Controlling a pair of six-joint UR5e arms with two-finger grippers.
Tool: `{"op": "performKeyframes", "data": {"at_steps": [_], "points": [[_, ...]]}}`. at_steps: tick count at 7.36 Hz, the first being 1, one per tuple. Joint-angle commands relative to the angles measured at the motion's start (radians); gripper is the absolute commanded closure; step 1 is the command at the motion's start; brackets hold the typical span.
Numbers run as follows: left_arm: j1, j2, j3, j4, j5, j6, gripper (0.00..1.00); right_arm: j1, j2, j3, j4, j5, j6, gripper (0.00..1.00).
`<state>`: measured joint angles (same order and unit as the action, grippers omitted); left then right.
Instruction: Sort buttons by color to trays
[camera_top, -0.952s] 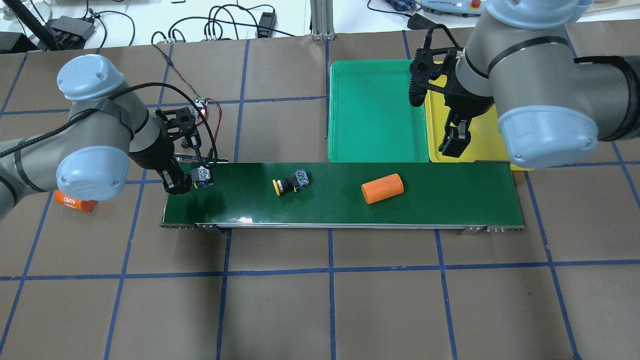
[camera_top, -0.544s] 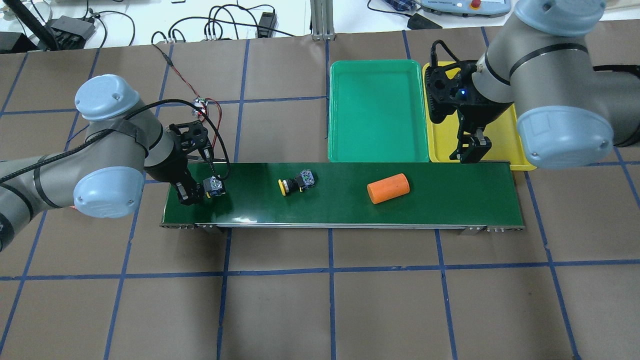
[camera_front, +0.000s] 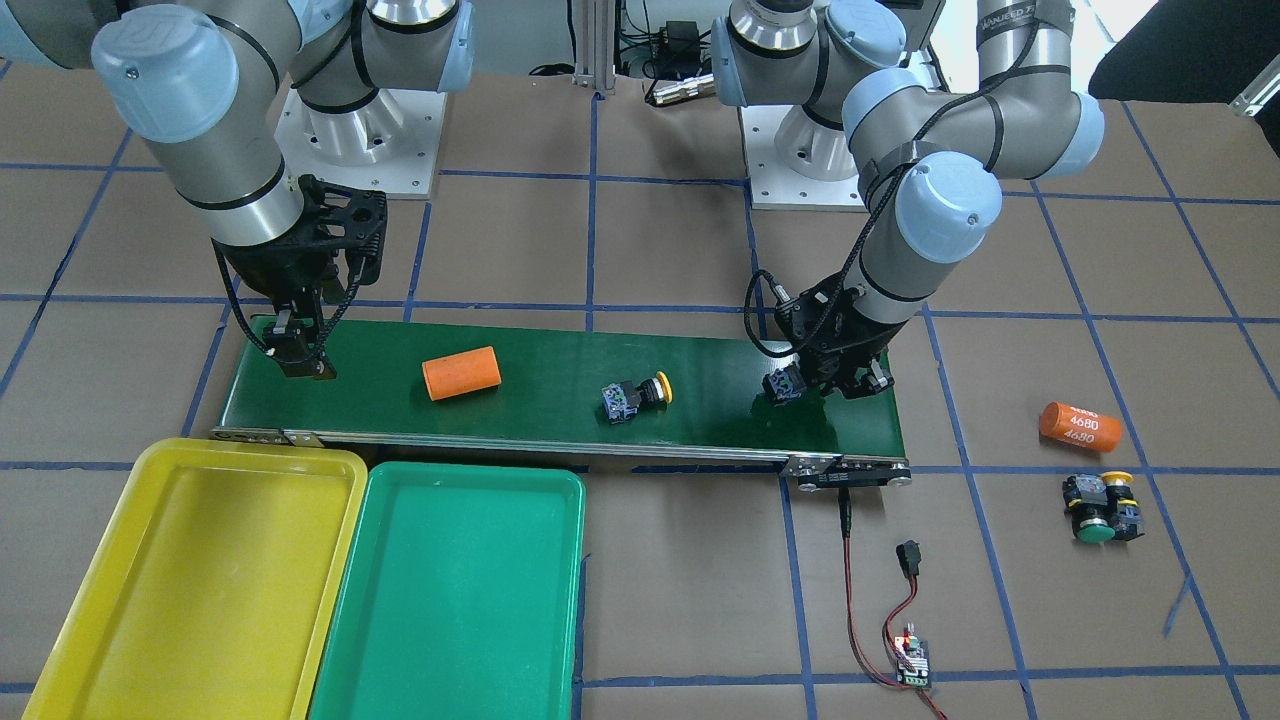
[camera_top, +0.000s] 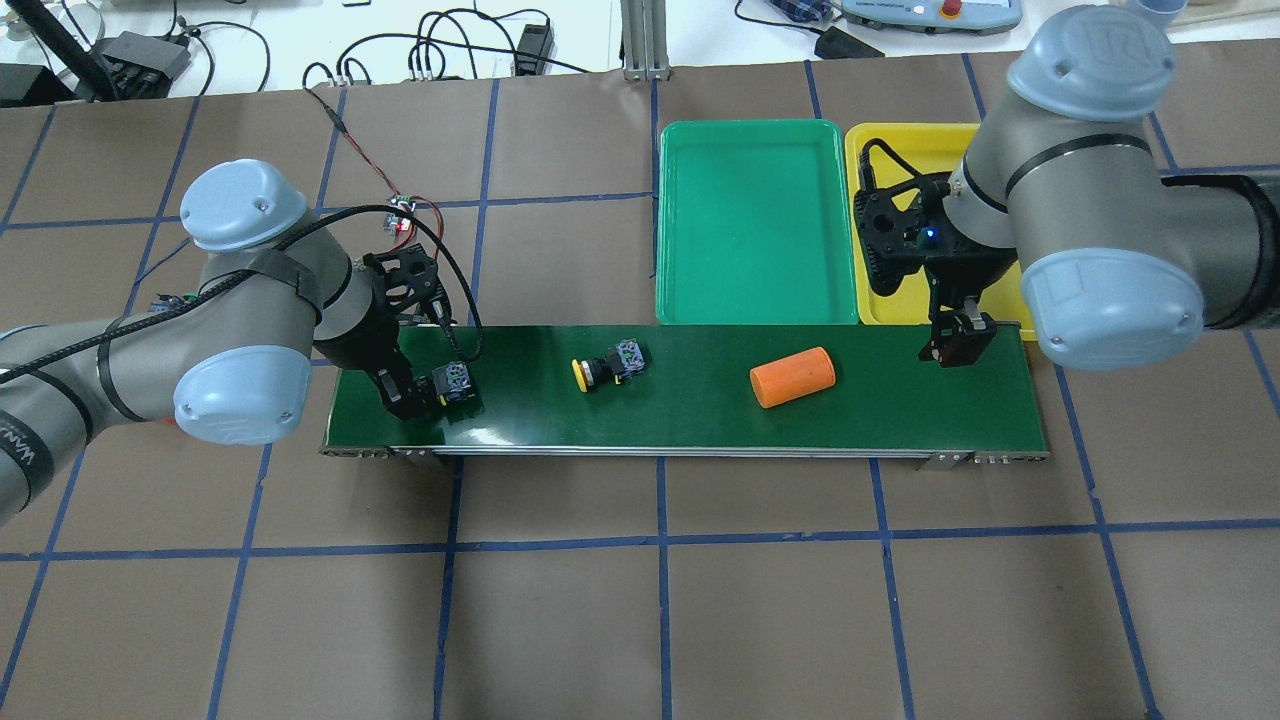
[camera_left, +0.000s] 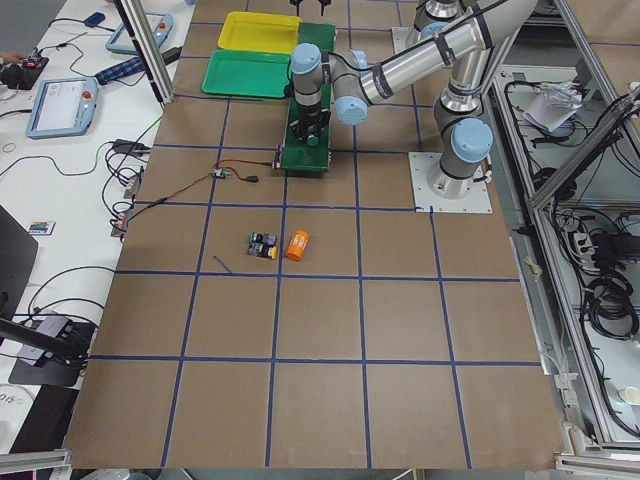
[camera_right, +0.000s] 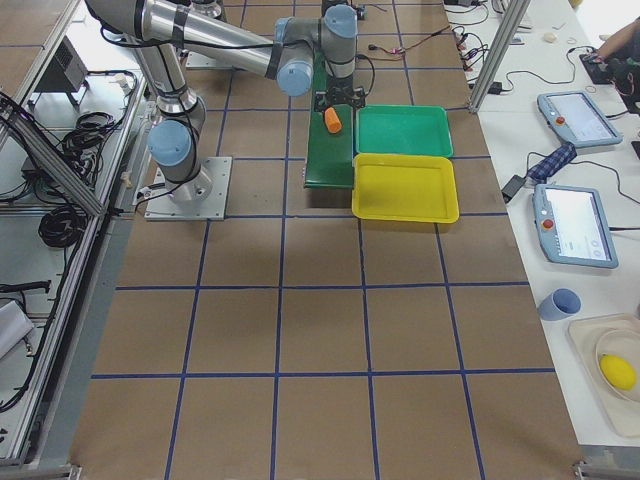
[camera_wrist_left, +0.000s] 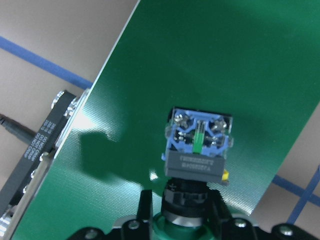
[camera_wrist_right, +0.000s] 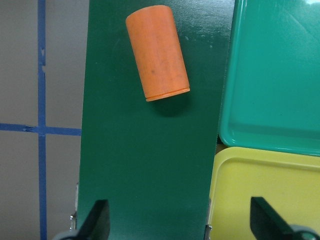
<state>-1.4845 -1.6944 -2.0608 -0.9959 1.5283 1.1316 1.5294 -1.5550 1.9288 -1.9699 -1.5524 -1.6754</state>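
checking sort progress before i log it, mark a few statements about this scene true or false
1. The green tray and the yellow tray are both empty. True.
2. The right gripper holds the orange cylinder. False: it is open and empty, and the cylinder lies on the conveyor belt.
3. The left gripper is shut on a green-capped button. True.
4. The yellow-capped button on the belt stands upright. False: it lies on its side.
5. Two more buttons lie on the table, off the belt. True.
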Motion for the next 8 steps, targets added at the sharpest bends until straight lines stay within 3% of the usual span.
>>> {"op": "performKeyframes", "data": {"at_steps": [1,3,4,7,8], "points": [[0.036,0.033,0.014,0.022,0.024,-0.038,0.00,0.000,0.021,0.024,0.002,0.011,0.013,0.00],[0.276,-0.003,0.121,0.010,0.020,-0.097,0.00,0.003,0.073,0.044,0.005,0.006,-0.004,0.00],[0.355,-0.029,0.155,0.016,0.033,-0.259,0.00,0.003,0.081,0.059,0.005,0.009,-0.001,0.00],[0.556,-0.102,0.152,0.026,0.104,-0.328,0.00,0.064,0.093,0.075,-0.014,0.000,0.023,0.00],[0.572,-0.140,0.156,0.037,0.102,-0.331,0.00,0.084,0.099,0.073,-0.023,-0.002,0.034,0.00]]}}
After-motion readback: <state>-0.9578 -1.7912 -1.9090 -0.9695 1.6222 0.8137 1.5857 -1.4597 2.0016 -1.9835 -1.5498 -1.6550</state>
